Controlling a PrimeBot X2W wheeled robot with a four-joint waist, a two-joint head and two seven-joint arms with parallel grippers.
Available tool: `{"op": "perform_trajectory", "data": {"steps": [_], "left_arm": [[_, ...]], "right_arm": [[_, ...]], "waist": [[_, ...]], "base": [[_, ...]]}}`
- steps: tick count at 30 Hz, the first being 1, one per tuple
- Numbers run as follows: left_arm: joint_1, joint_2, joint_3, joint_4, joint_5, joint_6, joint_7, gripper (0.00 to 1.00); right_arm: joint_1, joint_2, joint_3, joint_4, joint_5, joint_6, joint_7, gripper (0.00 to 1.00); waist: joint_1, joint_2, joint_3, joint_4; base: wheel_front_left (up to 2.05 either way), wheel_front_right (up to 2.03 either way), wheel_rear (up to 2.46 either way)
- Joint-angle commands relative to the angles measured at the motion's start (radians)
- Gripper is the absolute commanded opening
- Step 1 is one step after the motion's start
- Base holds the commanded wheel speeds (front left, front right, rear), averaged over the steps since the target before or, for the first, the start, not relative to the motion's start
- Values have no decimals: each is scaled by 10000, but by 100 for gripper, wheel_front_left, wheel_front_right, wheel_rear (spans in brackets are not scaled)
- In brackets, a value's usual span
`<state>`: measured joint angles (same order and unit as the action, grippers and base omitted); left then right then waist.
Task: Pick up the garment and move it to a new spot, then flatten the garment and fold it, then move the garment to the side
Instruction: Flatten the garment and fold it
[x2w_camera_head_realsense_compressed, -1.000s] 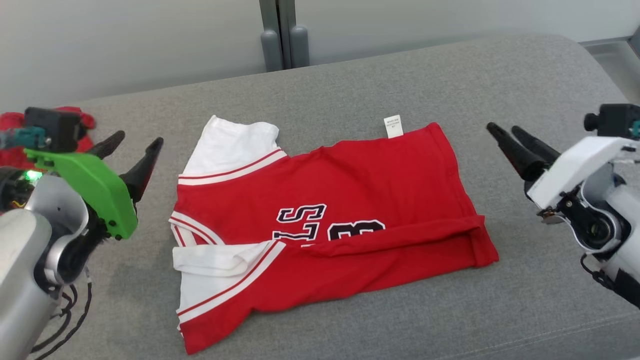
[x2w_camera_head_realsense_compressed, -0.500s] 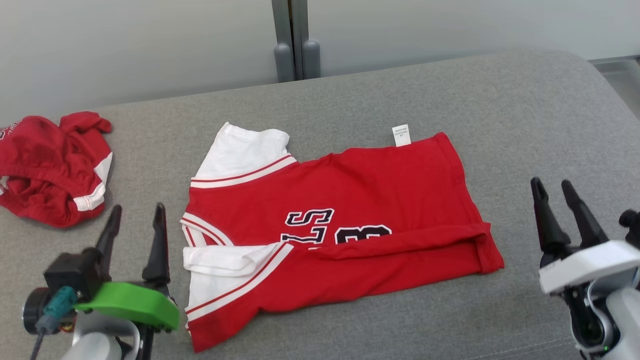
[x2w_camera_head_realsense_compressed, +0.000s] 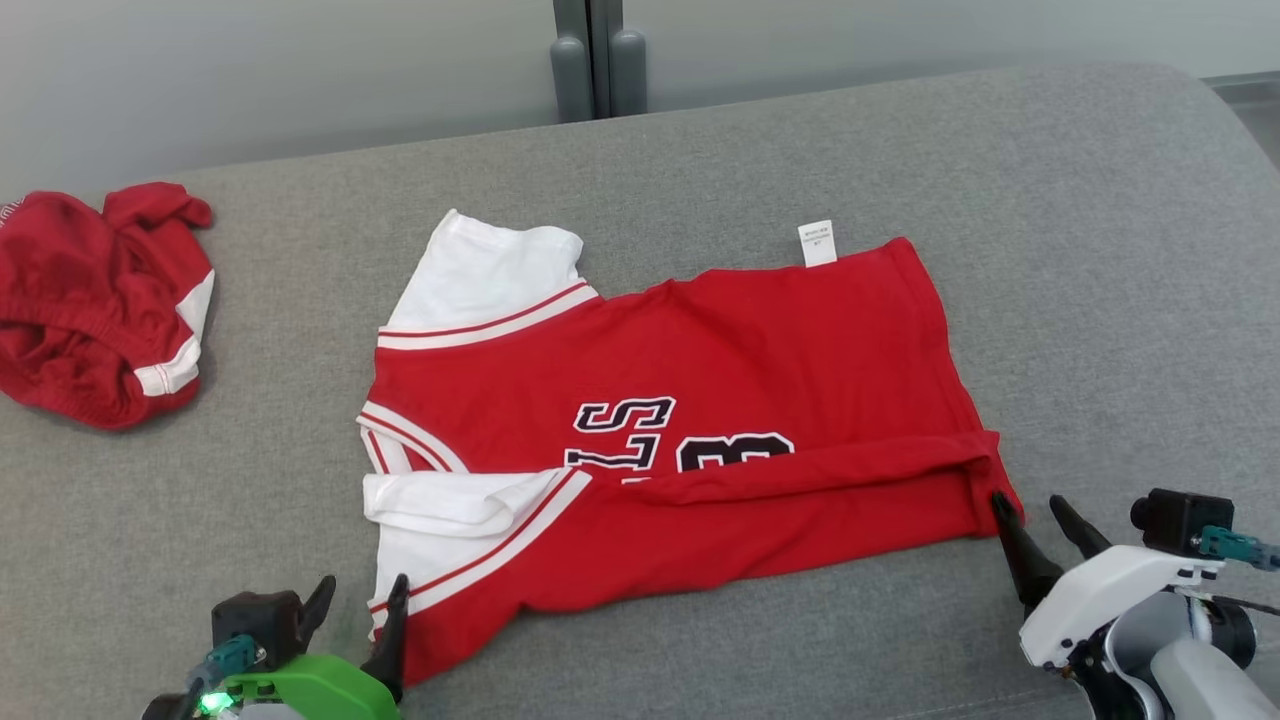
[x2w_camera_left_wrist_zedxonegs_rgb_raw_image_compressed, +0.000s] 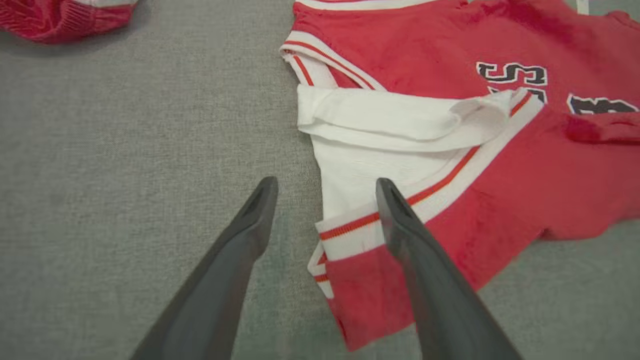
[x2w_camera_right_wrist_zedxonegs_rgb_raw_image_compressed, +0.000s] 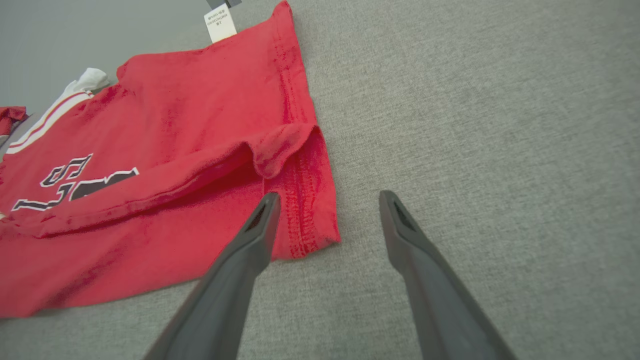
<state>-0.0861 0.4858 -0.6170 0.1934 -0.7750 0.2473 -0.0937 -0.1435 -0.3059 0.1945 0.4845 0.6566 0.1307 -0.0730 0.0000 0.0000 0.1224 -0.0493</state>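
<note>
We see the garment (x2w_camera_head_realsense_compressed: 680, 440) lying flat near the middle of the grey cushion (x2w_camera_head_realsense_compressed: 1100, 250), collar end to our left and hem to our right. It is a red jersey with white sleeves, red-and-white striped trim and dark letters and numerals outlined in white. Its near long edge is folded up over the print, hiding the lower part of the characters. A small white label (x2w_camera_head_realsense_compressed: 816, 243) pokes out past the far edge.

Our left gripper (x2w_camera_head_realsense_compressed: 362, 600) hangs at the near-left corner with its fingers spread wide, holding nothing. One finger is over the striped sleeve edge and the other over bare cushion. Whether the tips touch the cloth we cannot tell from the wrist view.

Our right gripper (x2w_camera_head_realsense_compressed: 1028, 502) is likewise spread and empty at the near-right hem corner. One fingertip is against the stitched hem and the other over bare cushion.

Bare cushion runs wide to the right of the hem and along the near side. To the left, a second crumpled red garment (x2w_camera_head_realsense_compressed: 100, 300) sits well apart. Beyond the far edge stands a pale wall with a grey post (x2w_camera_head_realsense_compressed: 598, 60).
</note>
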Motion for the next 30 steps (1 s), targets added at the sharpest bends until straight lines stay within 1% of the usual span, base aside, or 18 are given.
{"op": "perform_trajectory", "data": {"steps": [1,7,11,13,14,15,16,17,18,19,20,23,26,30], "left_arm": [[-129,46,-23,113,-110,-45,214,100],[-220,34,-329,458,-491,-198,1336,100],[-174,-121,-400,503,-898,-443,1805,100],[-217,-125,-451,552,-980,-448,1998,100],[-233,-161,-485,604,-1036,-450,2121,100],[-250,-258,-476,660,-1196,-497,2257,100],[-270,-349,-419,732,-1372,-565,2341,100],[-284,-370,-437,856,-1450,-637,2502,89],[-318,-351,-492,961,-1425,-674,2572,54],[-380,-349,-484,1025,-1408,-692,2530,25],[-410,-390,-433,1024,-1466,-724,2487,0],[-420,-322,-348,917,-1562,-811,2400,0],[-446,22,-329,616,-1412,-899,2395,0],[-338,564,-400,-10,-1381,-965,2821,0]], "right_arm": [[-209,122,22,205,1,0,190,100],[-674,308,109,883,-146,0,666,100],[-780,353,259,1136,-160,0,900,100],[-798,358,340,1204,-127,0,971,100],[-804,362,366,1237,-117,0,997,96],[-807,381,413,1281,-92,0,1020,85],[-816,405,456,1309,-86,0,1040,73],[-841,429,505,1346,-78,0,1050,47],[-871,442,549,1377,-76,0,1067,32],[-929,431,600,1410,-92,0,1057,7],[-972,419,627,1436,-105,0,1026,0],[-1020,285,654,1436,-82,-8,928,0],[-1031,108,685,1301,-31,-9,1033,0],[-873,-268,721,826,166,-9,1465,0]], "waist": [[0,0,104,61],[0,0,184,127],[0,0,148,124],[0,0,128,118],[0,0,116,117],[0,0,101,118],[0,0,81,113],[0,0,56,94],[0,0,43,69],[0,0,34,45],[0,0,8,27],[0,0,-70,-3],[0,0,-172,-25],[0,0,-320,-13]], "base": [[0,0,0],[0,0,0],[0,0,0],[0,0,0],[0,0,0],[0,0,0],[0,0,0],[0,0,0],[0,0,0],[0,0,0],[0,0,0],[0,0,0],[0,0,0],[0,0,0]]}}
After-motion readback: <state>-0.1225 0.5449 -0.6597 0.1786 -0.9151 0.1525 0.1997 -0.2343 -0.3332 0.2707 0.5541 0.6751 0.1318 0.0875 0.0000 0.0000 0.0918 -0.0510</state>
